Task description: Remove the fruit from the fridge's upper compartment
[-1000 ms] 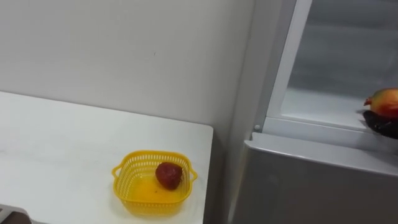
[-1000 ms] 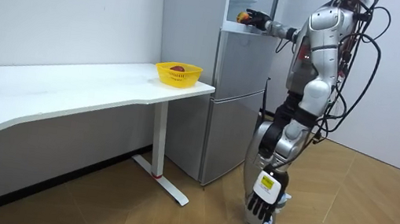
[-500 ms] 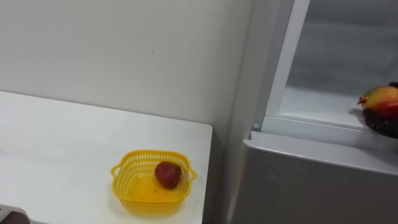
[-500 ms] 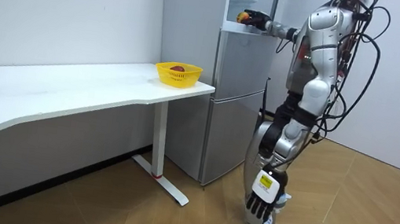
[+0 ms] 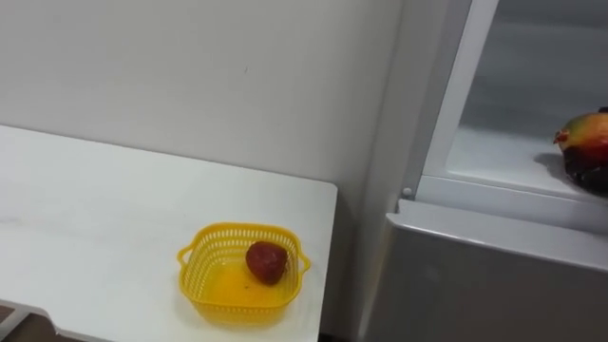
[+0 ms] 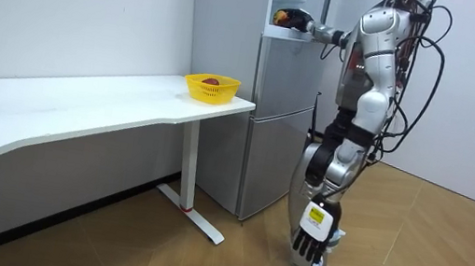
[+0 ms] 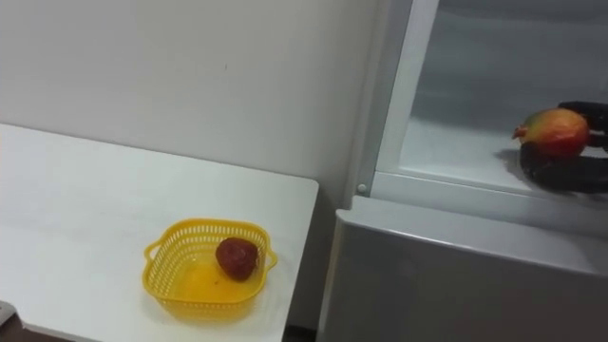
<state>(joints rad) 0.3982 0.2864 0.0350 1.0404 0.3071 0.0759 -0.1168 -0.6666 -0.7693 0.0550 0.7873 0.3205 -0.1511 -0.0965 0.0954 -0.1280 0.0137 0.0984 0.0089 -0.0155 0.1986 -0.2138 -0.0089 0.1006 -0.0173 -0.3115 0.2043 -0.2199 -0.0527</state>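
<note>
Retrieval from the upper fridge, at the grasp stage. The robot stands in front of the fridge [image 6: 279, 120], whose upper compartment is open, with its right arm reaching in. The right hand [image 7: 567, 165] is curled beneath and around the pomegranate [image 7: 552, 131], cradling it just above the white fridge shelf [image 7: 456, 144] near the compartment's front edge. The left hand [image 6: 308, 246] hangs by the robot's leg, fingers loose and holding nothing. On the tabletop [image 7: 76, 204] beside the fridge sits a yellow basket [image 7: 163, 287] with one dark red fruit [image 7: 237, 257] inside. The grasp appears made, so the step in hand is likely the withdrawal. The next move calls for drawing the pomegranate out over the compartment's lower sill without striking the frame, then carrying it across to the basket
</note>
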